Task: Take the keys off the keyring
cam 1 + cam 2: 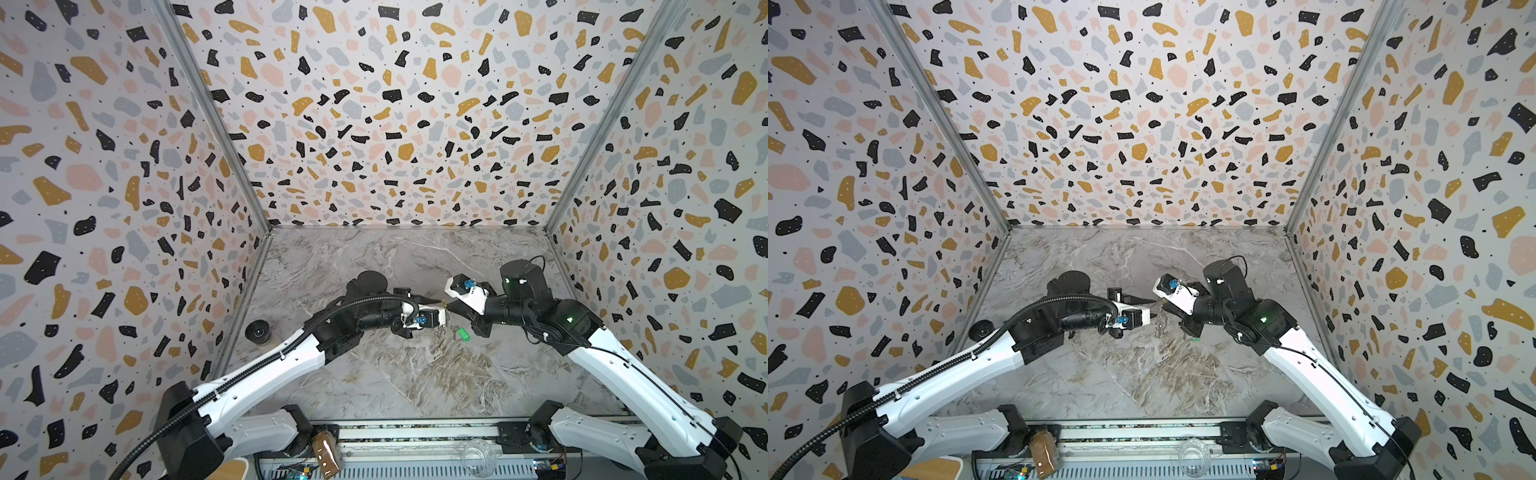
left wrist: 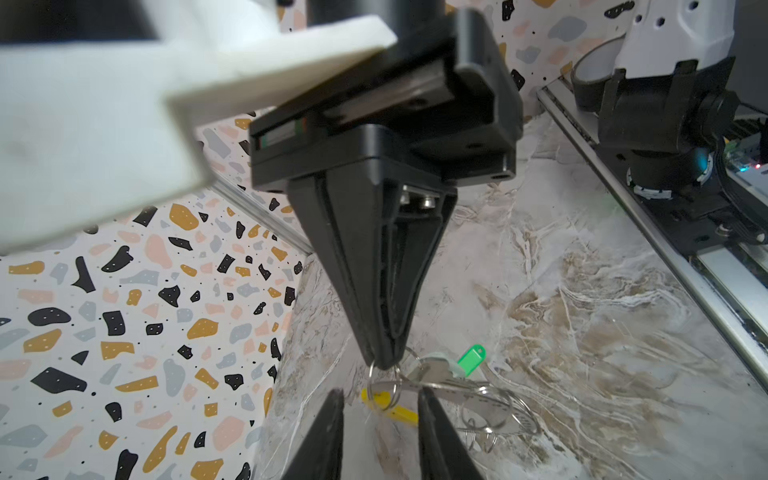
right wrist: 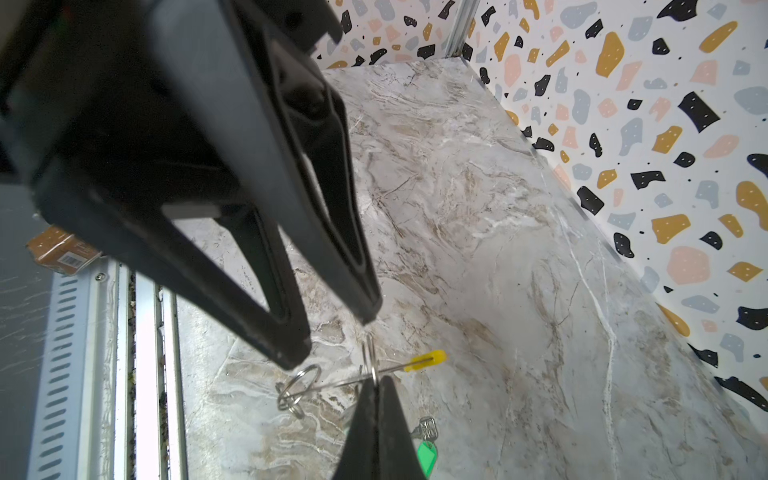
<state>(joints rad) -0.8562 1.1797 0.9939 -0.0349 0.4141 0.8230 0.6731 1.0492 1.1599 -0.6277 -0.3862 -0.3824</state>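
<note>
1. Marble-veined table (image 1: pixel 415 374) stands between terrazzo-print walls. A black tape roll (image 1: pixel 258 331) lies at its 9 o'clock edge, against the wall and well apart from both arms.
2. Off the table, on the front rail, a brown packet (image 1: pixel 326 453) lies at about 7 o'clock. A clear glass jar (image 1: pixel 478 457) lies on its side at about 5 o'clock; what it holds cannot be told.
3. Both arms meet just toward 3 o'clock of the table's middle. In both top views their wrists hide most of the hoop.
4. The keyring (image 2: pixel 469 397), a thin grey hoop, sits between the two pincer tips, with its yellow sleeve (image 3: pixel 428 358) on the arc toward 12 o'clock.
5. The right pincer (image 2: pixel 384 360) is clenched on the keyring's wire where a small split ring (image 3: pixel 371 353) crosses it.
6. The left pincer (image 3: pixel 334 337) is released, its fingers spread apart, with one tip just beside that split ring.
7. The keys (image 3: pixel 428 426) lie near the hoop, toward 5 o'clock of the grip.
8. In the right wrist view the right pincer's own fingers partly cover the green tag (image 3: pixel 426 455). The pale tag (image 2: pixel 444 365) sits just beside the green one.
9. Whether the keys are still threaded on the hoop cannot be told.
10. More loose split rings (image 2: pixel 482 432) cluster at the hoop's other end.
</note>
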